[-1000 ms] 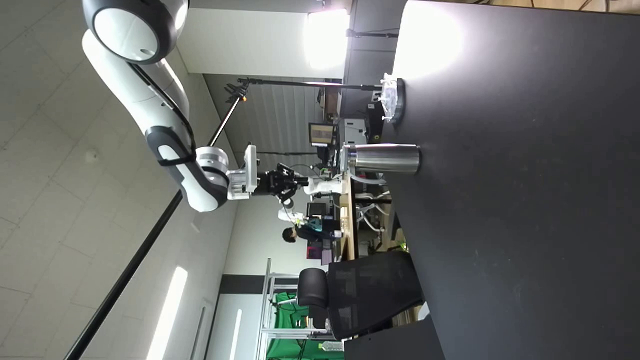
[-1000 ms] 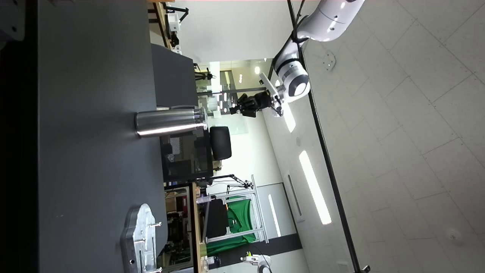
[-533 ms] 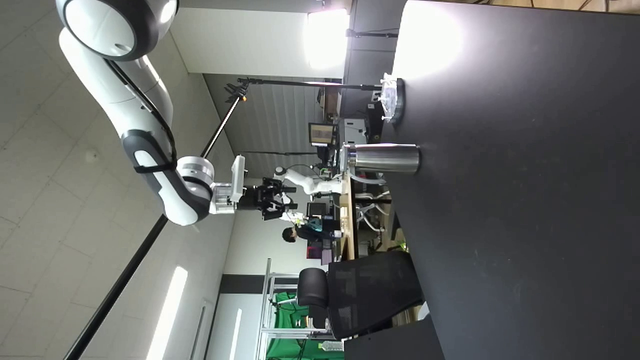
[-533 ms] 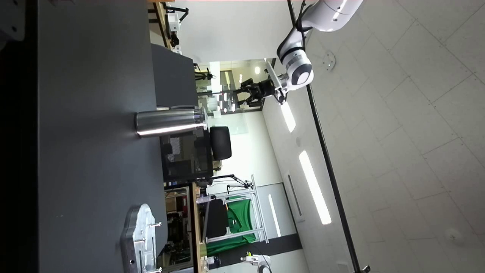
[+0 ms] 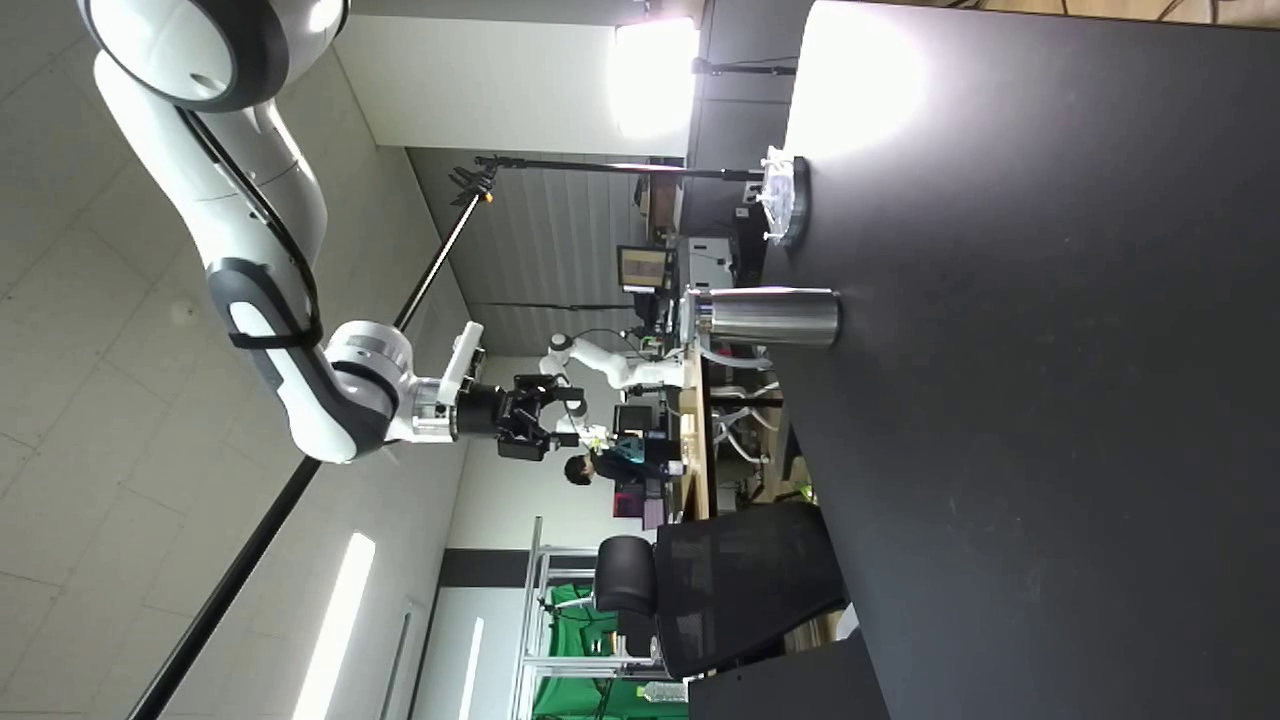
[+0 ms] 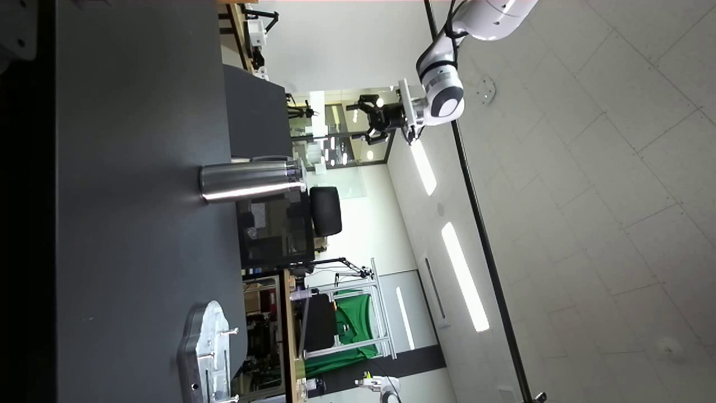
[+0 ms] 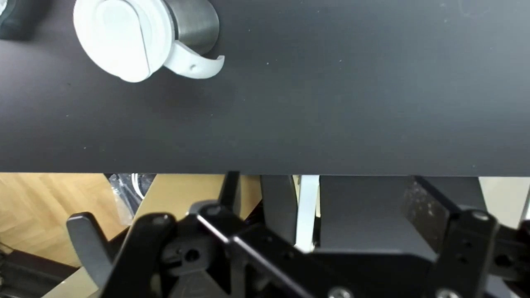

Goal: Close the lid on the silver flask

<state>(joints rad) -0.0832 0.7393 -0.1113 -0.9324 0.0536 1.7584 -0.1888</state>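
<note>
The silver flask (image 5: pixel 770 316) (image 6: pixel 246 180) stands upright on the dark table in both exterior views, which are turned on their side. In the wrist view its metal body (image 7: pixel 198 25) shows at the upper left, under a white round lid (image 7: pixel 120 39). That lid appears to lie flat over the flask's top, and a curved white handle (image 7: pixel 194 63) juts out beside it. My gripper (image 5: pixel 572 417) (image 6: pixel 354 122) (image 7: pixel 325 182) hangs in the air, higher than the flask and off to its side, apart from it. Its fingers are spread wide with nothing between them.
A clear, pegged fixture on a dark base (image 5: pixel 790 200) (image 6: pixel 210 352) sits on the table (image 5: pixel 1050 400) beyond the flask. A black office chair (image 5: pixel 750 585) stands past the table edge. Behind the arm, a long black pole (image 5: pixel 250 560) crosses the view.
The gripper has risen and drawn sideways away from the flask. Its fingers have parted from nearly together to wide. Flask and fixture have not moved.
</note>
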